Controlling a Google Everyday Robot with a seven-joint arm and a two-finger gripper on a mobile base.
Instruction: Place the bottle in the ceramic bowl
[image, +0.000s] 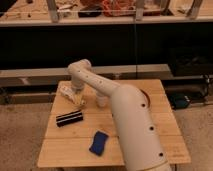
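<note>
The bottle (68, 93) lies at the far left of the wooden table (75, 147), with the gripper (77, 96) right at it; whether the jaws are closed on it cannot be told. Only the ceramic bowl's (145, 98) orange-red rim shows behind the white arm (131, 122). A black bar (69, 118) and a blue sponge (98, 143) lie nearer.

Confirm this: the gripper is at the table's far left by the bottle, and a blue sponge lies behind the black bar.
One thing is wrong: the camera view shows the blue sponge lying in front of the black bar, nearer the camera, not behind it. The gripper is indeed at the table's far left by the bottle.
</note>
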